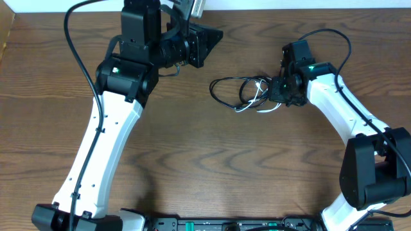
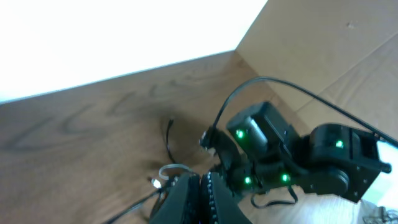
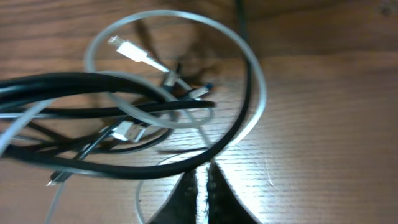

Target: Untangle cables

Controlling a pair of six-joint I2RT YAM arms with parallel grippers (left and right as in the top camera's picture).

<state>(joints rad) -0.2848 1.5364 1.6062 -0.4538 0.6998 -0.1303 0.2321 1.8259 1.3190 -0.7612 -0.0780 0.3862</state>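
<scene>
Black cable [image 3: 74, 81] and white cable [image 3: 174, 14] lie looped through each other in a loose tangle mid-worktop [image 3: 323, 124], small plugs inside the loops. Right pincer [image 3: 204, 186] closed at the tangle's edge; left pincer [image 2: 202, 190] closed, well apart.

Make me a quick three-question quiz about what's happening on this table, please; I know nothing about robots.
1. What colours are the two cords?
2. The right gripper is: A far from the cords; B right at the cords; C resting at the table's edge.
3. True or false: the cords lie neatly separated, side by side.

Key: 1 black and white; 2 B; 3 false, they are looped through each other.
</scene>
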